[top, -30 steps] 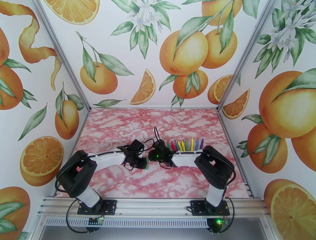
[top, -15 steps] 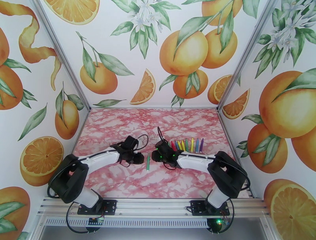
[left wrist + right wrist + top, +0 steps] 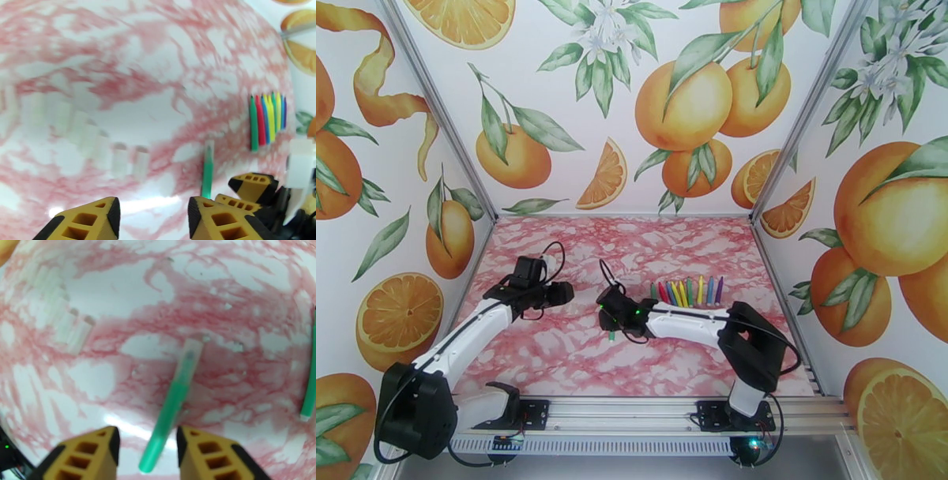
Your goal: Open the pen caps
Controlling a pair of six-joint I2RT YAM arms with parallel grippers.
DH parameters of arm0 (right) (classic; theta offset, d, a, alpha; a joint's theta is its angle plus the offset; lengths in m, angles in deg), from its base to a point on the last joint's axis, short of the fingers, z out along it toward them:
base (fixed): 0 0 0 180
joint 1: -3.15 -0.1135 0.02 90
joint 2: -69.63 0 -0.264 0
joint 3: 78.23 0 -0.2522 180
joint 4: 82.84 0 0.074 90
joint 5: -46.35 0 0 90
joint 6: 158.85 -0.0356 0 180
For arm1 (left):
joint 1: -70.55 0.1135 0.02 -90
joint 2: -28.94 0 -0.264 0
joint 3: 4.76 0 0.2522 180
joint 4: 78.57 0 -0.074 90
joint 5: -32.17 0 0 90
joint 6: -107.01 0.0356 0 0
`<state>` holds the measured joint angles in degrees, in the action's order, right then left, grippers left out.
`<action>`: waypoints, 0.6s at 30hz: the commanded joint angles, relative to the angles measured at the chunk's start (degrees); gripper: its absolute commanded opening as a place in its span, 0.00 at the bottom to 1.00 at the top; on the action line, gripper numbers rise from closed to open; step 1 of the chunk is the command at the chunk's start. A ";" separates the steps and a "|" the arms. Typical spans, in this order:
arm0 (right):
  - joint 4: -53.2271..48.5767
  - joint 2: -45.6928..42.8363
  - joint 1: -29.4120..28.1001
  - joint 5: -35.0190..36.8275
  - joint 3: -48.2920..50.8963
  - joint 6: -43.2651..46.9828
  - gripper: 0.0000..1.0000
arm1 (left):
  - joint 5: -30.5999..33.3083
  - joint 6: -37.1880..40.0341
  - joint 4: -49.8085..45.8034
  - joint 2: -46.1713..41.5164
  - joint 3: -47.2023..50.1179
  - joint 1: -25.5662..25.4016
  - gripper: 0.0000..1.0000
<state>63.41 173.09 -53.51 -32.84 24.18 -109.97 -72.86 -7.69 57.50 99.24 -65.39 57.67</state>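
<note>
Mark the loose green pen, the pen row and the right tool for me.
loose green pen [image 3: 173, 402], right wrist view, mid-barrel.
pen row [image 3: 270, 122], left wrist view, yellow pen mid-row.
right tool [image 3: 147, 432], right wrist view, midway between its fingertips.

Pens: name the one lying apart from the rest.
The green pen lying alone on the table under the right gripper; the other pens lie side by side in a row farther back.
</note>
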 commanded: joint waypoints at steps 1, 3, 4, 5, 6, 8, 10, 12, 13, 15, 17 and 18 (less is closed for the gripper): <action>-5.85 2.71 -0.54 5.07 -2.17 -1.63 0.45 | -0.71 1.41 -2.08 -2.15 1.42 1.30 0.57; -5.89 3.71 -0.64 5.19 -2.50 -2.16 0.45 | -0.74 1.61 -1.99 -2.63 1.91 1.74 0.58; -5.80 4.12 -0.72 5.19 -2.60 -2.36 0.45 | -0.84 1.70 -2.07 -2.64 2.04 1.98 0.58; -5.64 4.52 -0.73 5.02 -2.69 -2.56 0.45 | -0.97 1.94 -2.08 -2.61 2.03 2.29 0.57; -5.33 4.86 -0.86 4.71 -2.83 -2.56 0.45 | -1.21 2.10 -2.16 -2.54 2.05 2.43 0.58; -4.91 5.54 -1.13 4.31 -3.22 -2.58 0.44 | -1.48 2.47 -2.17 -2.55 2.07 2.69 0.58; -5.12 6.28 -1.48 4.16 -3.94 -2.40 0.44 | -1.78 2.56 -2.09 -2.56 2.18 2.91 0.58; -5.48 7.21 -1.68 4.18 -4.78 -2.29 0.43 | -2.22 2.67 -1.77 -2.57 2.26 2.92 0.58; -5.79 7.56 -1.72 4.27 -5.06 -2.29 0.42 | -2.34 2.65 -1.73 -2.55 2.18 3.02 0.58; -6.49 8.25 -1.75 4.52 -5.55 -2.47 0.40 | -2.63 2.73 -1.62 -2.50 2.09 3.04 0.58; -6.92 8.54 -1.70 4.95 -5.53 -2.76 0.37 | -2.90 2.74 -1.42 -2.54 2.09 3.04 0.58; -7.28 8.72 -1.71 5.22 -5.66 -2.90 0.35 | -2.99 2.73 -1.38 -2.47 2.12 3.08 0.58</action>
<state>58.65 180.32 -55.04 -29.82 19.96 -111.87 -74.59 -6.14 55.70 97.62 -63.82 60.42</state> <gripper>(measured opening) 0.364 0.577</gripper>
